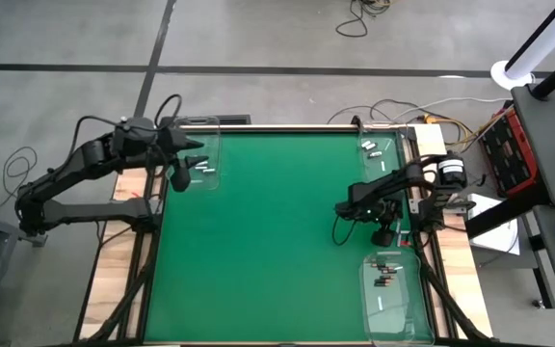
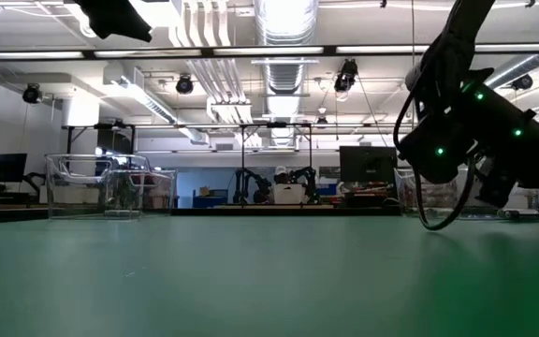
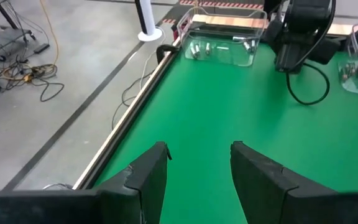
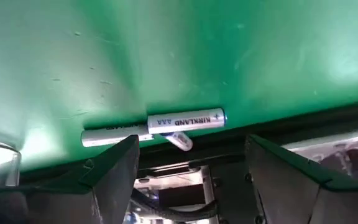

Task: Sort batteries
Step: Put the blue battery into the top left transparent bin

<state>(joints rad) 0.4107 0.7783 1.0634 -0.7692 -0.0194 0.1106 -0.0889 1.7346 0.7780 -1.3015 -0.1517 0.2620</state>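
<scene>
Seen only from the right wrist: three whitish batteries (image 4: 185, 121) lying together on the green mat (image 4: 166, 50) hard against the table's dark edge rail (image 4: 328, 118), one printed "KIRKLAND AAA", a second end to end with it, a short third tucked beneath. Right gripper (image 4: 191, 165) spread wide just over them, one finger on each side, touching none.

From above, none of those three visible; instead the right gripper (image 1: 382, 234) low at the mat's right edge, between two clear trays. Far-right tray (image 1: 385, 154) holding a few pale batteries (image 1: 372, 146); near-right tray (image 1: 393, 299) holding several dark batteries (image 1: 386, 275) and one pale one. Left gripper (image 1: 198, 160) poised over a third clear tray (image 1: 208, 154) at the far-left corner, with two or three pale batteries (image 1: 206, 171) inside.

From the left wrist: left gripper (image 3: 199, 165) parted and empty, looking across bare green to the right arm (image 3: 303, 28) and both right-side trays.

At table height: right arm's dark bulk with green lights (image 2: 475, 131) high on the right, left gripper (image 2: 110, 17) high at the top left, clear trays at both sides, batteries too small to make out.

Wide bare mat across the middle; crowding only along the right rail.
</scene>
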